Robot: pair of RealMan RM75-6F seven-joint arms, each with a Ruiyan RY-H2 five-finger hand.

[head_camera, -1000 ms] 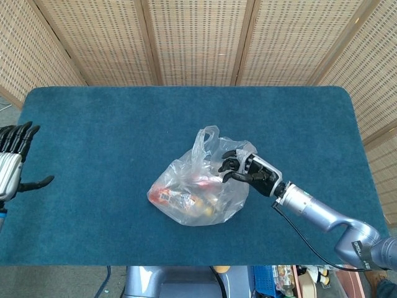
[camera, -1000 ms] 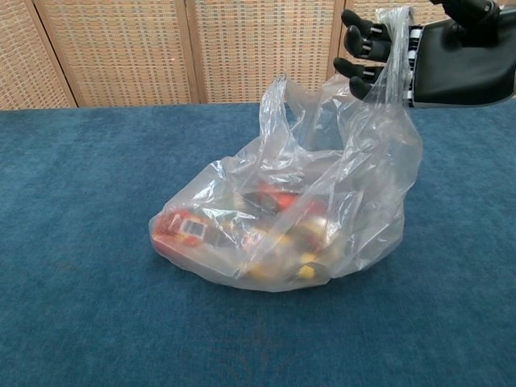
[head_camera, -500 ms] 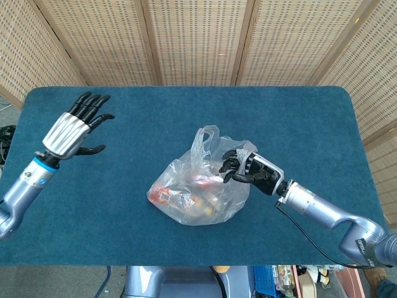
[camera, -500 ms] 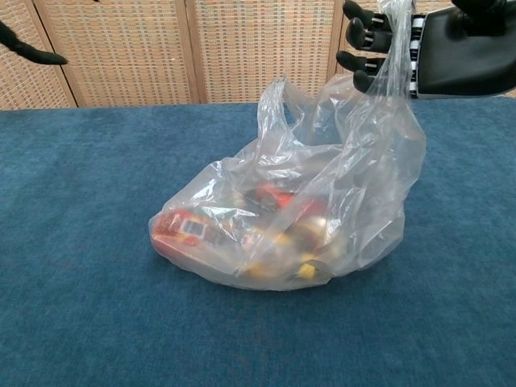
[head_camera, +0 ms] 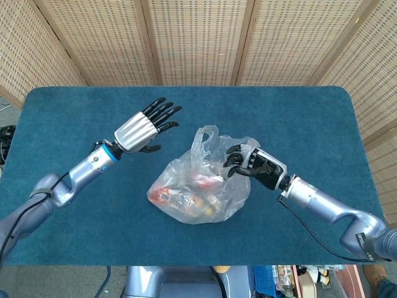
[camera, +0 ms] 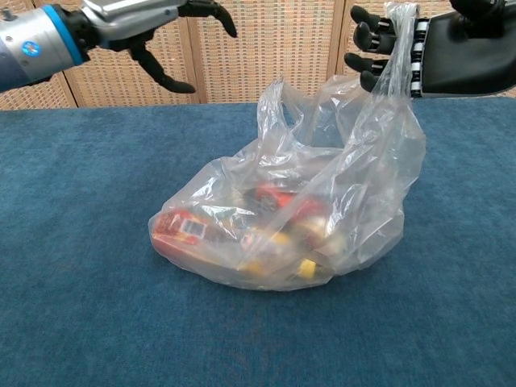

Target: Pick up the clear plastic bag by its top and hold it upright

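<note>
A clear plastic bag (head_camera: 198, 189) (camera: 298, 218) with red and yellow packets inside rests on the blue table. My right hand (head_camera: 251, 164) (camera: 419, 48) grips the bag's right handle and holds it raised; the body still lies on the cloth. The bag's left handle (head_camera: 206, 138) (camera: 274, 105) stands free. My left hand (head_camera: 144, 127) (camera: 141, 20) hovers open, fingers spread, above the table to the left of that handle, not touching the bag.
The blue table (head_camera: 74, 118) (camera: 72, 242) extends around the bag. Woven screens (head_camera: 198, 37) stand behind the far edge.
My left hand has swept in from the left edge toward the bag's left handle. My right hand has kept the right handle at the same height.
</note>
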